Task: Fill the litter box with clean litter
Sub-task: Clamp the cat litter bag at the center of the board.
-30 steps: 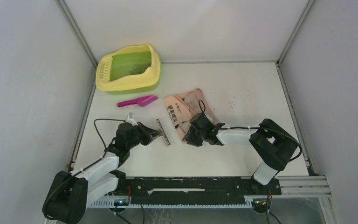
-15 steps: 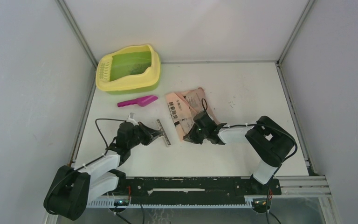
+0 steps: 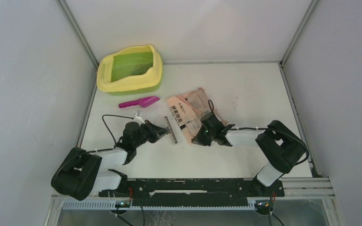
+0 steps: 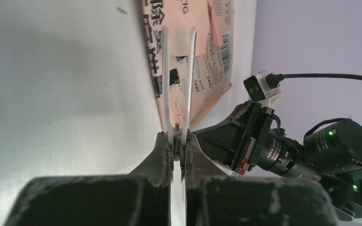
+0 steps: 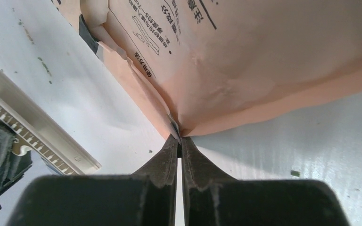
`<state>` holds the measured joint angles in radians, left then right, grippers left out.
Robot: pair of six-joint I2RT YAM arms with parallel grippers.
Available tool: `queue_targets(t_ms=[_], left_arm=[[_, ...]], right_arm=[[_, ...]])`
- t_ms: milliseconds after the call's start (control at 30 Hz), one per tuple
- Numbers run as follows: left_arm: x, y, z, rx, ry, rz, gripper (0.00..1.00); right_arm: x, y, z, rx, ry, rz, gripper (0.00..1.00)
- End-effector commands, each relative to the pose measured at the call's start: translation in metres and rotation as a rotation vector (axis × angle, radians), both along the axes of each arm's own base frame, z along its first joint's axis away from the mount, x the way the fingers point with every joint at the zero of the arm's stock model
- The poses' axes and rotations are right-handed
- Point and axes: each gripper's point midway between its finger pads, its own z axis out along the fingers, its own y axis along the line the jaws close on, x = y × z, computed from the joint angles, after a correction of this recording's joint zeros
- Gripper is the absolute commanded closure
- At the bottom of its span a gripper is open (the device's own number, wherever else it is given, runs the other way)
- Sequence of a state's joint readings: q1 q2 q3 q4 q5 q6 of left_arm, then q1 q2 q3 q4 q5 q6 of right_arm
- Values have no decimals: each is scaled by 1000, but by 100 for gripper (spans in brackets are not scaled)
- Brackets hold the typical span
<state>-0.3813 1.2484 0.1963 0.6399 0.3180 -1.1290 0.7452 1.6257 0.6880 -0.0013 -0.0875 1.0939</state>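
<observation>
The litter box (image 3: pixel 154 70), yellow with a green basin, stands at the far left. Faint dark specks of litter (image 3: pixel 235 104) lie on the table right of the pink-orange bag (image 3: pixel 185 113). The bag lies flat mid-table. My right gripper (image 3: pixel 196 140) is shut on the bag's near corner, which shows clearly in the right wrist view (image 5: pixel 179 140), with the bag (image 5: pixel 264 56) spread ahead. My left gripper (image 3: pixel 161 133) is shut on a long white clip (image 3: pixel 170 130). In the left wrist view (image 4: pixel 176 143) the clip's two prongs (image 4: pixel 166 80) reach over the bag's edge (image 4: pixel 212 56).
A magenta scoop (image 3: pixel 140 102) lies between the litter box and the bag. The right arm's wrist camera (image 4: pixel 273 150) is close beside my left gripper. Grey walls close in the table on the left, back and right.
My left arm has stretched forward and brought the clip right, up to the bag's edge. My right gripper has closed on the bag's corner.
</observation>
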Motion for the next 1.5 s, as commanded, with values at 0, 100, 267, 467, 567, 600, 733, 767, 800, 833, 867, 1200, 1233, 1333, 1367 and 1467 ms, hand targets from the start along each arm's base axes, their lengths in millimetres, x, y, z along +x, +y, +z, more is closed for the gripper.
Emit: queue_targets(t_ms=[0, 100, 267, 467, 567, 600, 733, 767, 800, 833, 867, 1200, 1233, 1333, 1367, 1467], left_arm=[[10, -15, 27, -78, -134, -15, 98], [11, -25, 27, -106, -137, -23, 98], [13, -32, 10, -148, -109, -10, 98], [14, -42, -11, -193, -69, 4, 100], [13, -44, -18, -175, -64, 12, 100], [13, -44, -17, -173, -70, 15, 100], [15, -44, -10, -182, -88, 37, 100], [16, -45, -9, -185, -92, 40, 100], [16, -46, -8, -188, -91, 41, 99], [16, -48, -9, -188, -86, 42, 99], [17, -49, -9, -193, -85, 43, 99], [17, -59, -28, -174, -35, 74, 100], [17, -59, -30, -171, -30, 79, 100], [17, -60, -32, -174, -25, 90, 100], [18, -61, -32, -179, -23, 92, 100], [20, -66, -30, -198, -17, 95, 100]], right_arm=[[-25, -41, -26, -178, 78, 24, 90], [-22, -36, -17, -158, 63, 32, 91], [-20, -31, -6, -134, 42, 42, 92], [-18, -28, 5, -111, 21, 46, 92], [-18, -27, 10, -101, 11, 49, 92], [-18, -27, 12, -98, 9, 50, 93], [-16, -24, 20, -85, -6, 55, 93], [-16, -23, 23, -81, -10, 57, 93], [-15, -21, 26, -78, -15, 59, 93], [-15, -20, 28, -78, -20, 62, 93], [-14, -19, 30, -76, -24, 65, 93], [-15, -10, 36, -56, -33, 82, 93], [-15, -9, 37, -52, -34, 83, 93], [-15, -8, 41, -42, -38, 83, 93], [-15, -8, 41, -39, -39, 84, 93], [-15, -5, 45, -22, -40, 87, 94]])
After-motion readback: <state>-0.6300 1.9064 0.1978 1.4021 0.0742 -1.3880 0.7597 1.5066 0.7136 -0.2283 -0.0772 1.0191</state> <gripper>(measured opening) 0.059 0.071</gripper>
